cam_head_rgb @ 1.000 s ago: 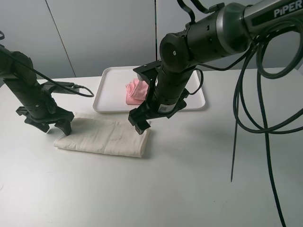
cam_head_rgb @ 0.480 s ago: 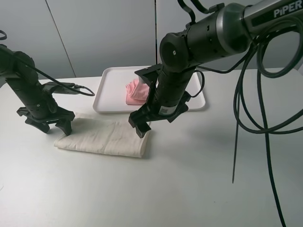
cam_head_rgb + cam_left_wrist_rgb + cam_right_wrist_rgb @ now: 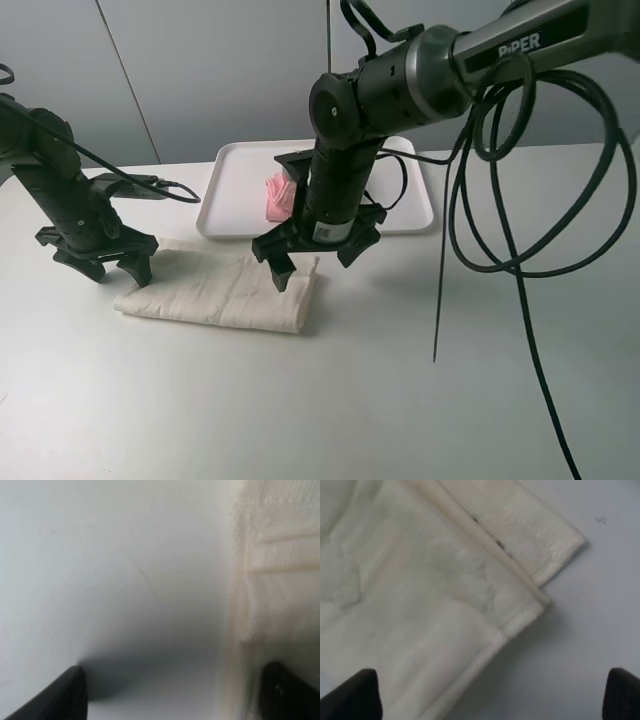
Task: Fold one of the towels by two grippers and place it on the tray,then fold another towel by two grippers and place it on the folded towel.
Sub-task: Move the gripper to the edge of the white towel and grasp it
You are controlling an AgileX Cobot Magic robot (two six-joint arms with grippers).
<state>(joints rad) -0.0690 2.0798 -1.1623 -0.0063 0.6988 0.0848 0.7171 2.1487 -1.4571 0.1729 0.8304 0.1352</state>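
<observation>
Even, bright overhead light; soft shadows under arms; high view sharp, wrist views blurred.

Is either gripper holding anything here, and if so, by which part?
Nothing is held. The left gripper and the right gripper stand open over opposite ends of the folded cream terry cloth towel, neither closed on it.

High exterior camera looks obliquely down across the white tabletop point(image 3: 400, 400). Both wrist cameras face downward, very close; all views share the folded cream terry-cloth towel point(image 3: 220, 290).
</observation>
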